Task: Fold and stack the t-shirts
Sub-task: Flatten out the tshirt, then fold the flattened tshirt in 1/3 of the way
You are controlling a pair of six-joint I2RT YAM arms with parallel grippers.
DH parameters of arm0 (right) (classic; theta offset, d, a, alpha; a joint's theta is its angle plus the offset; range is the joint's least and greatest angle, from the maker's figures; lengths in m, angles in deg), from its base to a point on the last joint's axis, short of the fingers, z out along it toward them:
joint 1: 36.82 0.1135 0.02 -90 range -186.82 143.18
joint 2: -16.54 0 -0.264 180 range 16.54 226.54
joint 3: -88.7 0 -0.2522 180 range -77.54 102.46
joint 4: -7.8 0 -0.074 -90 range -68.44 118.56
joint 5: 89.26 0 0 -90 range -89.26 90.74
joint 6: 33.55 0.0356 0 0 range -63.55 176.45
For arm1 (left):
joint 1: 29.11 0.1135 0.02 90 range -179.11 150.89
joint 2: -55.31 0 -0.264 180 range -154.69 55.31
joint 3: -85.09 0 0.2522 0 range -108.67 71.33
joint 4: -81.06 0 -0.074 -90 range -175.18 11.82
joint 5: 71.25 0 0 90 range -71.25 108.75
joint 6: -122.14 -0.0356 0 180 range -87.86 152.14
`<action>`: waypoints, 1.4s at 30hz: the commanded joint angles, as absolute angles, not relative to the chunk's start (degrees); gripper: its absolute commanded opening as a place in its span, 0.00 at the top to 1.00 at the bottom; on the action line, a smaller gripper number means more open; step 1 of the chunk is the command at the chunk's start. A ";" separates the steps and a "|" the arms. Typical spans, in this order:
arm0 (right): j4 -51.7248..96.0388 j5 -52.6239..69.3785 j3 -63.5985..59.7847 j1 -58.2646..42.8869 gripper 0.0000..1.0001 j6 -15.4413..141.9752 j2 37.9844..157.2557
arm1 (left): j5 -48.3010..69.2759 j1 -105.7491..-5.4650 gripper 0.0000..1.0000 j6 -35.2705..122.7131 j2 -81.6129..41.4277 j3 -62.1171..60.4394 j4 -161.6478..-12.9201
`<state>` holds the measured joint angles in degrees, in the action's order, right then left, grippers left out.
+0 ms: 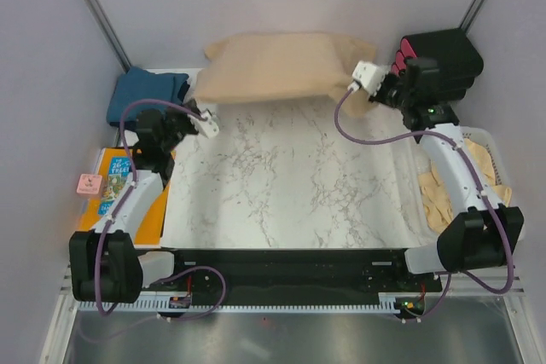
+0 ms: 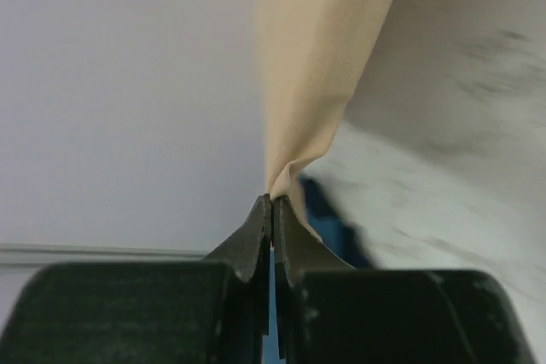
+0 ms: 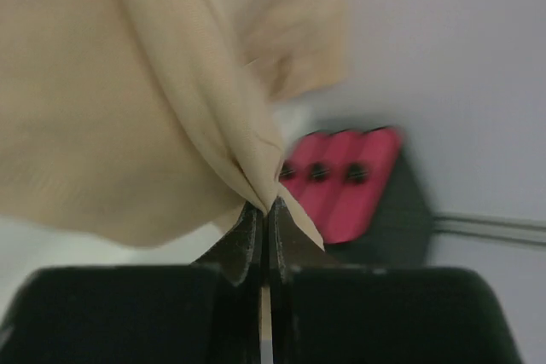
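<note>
A tan t-shirt (image 1: 277, 66) hangs stretched between my two grippers over the far side of the marble table (image 1: 290, 185). My left gripper (image 1: 205, 115) is shut on its left corner; the left wrist view shows the jaws (image 2: 272, 202) pinched on the tan cloth (image 2: 316, 57). My right gripper (image 1: 358, 81) is shut on its right corner; the right wrist view shows the jaws (image 3: 264, 206) closed on a bunched fold of cloth (image 3: 128, 100). A folded dark teal-blue t-shirt (image 1: 147, 95) lies at the far left, also behind the left jaws (image 2: 328, 219).
A white bin (image 1: 495, 147) at the right holds pale beige shirts (image 1: 448, 198). A black box with red parts (image 1: 439, 61) stands at the far right, also in the right wrist view (image 3: 350, 185). An orange-and-blue picture book (image 1: 119, 189) and a small pink object (image 1: 89, 183) lie at the left.
</note>
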<state>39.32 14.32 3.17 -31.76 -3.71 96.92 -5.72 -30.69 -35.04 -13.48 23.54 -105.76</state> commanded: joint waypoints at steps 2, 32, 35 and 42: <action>53.09 19.19 -15.21 -30.93 1.00 -2.87 94.59 | -9.46 -32.36 0.98 -39.13 -7.45 39.32 -94.24; 76.40 15.68 -23.22 -24.07 0.98 -16.84 98.10 | -11.05 -32.36 0.98 -56.18 3.37 43.20 -49.42; 77.89 15.24 -23.84 -23.81 0.96 -17.98 97.84 | -10.52 -32.27 0.98 -58.98 2.85 42.68 -45.21; 78.16 14.27 -23.14 -23.46 1.00 -17.38 98.28 | -7.79 -31.40 0.98 -61.55 -0.41 41.27 -42.11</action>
<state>76.56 14.76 -24.61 -23.52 -16.23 97.99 -9.70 -32.42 -57.53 0.88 43.87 -45.74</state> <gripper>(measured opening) 0.027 0.025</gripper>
